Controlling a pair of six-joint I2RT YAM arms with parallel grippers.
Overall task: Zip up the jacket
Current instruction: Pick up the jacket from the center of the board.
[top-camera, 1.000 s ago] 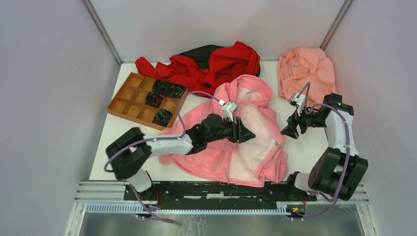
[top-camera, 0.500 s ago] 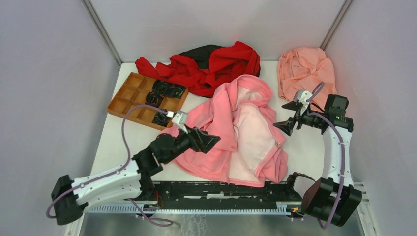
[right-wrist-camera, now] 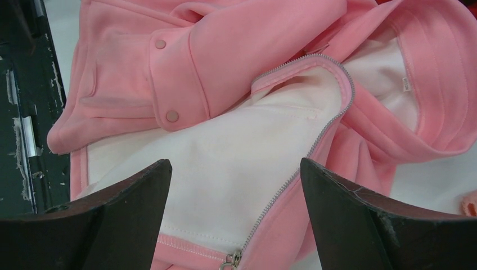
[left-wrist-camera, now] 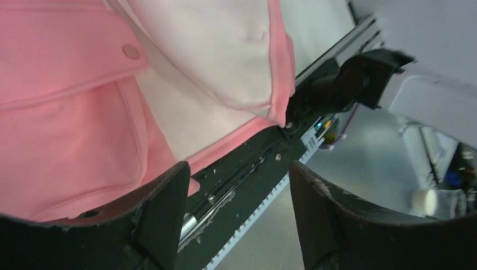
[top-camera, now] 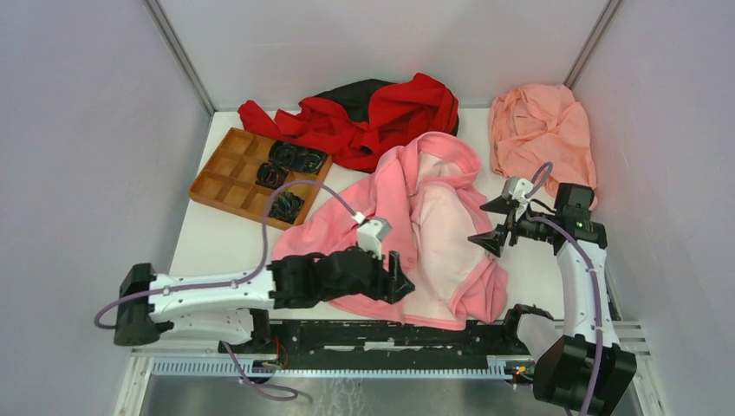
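Left gripper (top-camera: 400, 279) spread wide and empty, high over the near hem of the large bright pink fleece hooded jacket (top-camera: 433, 217).
It has swung from the jacket's middle to that hem. Right gripper (top-camera: 487, 225), also wide and empty, has moved closer to the jacket's right edge, where the small metal zipper pull (right-wrist-camera: 229, 260) sits below the open silver zipper teeth (right-wrist-camera: 332, 121). The jacket lies open on the white counter (top-camera: 217, 251), unzipped; both arms seem to be lining up on the zip's bottom ends.
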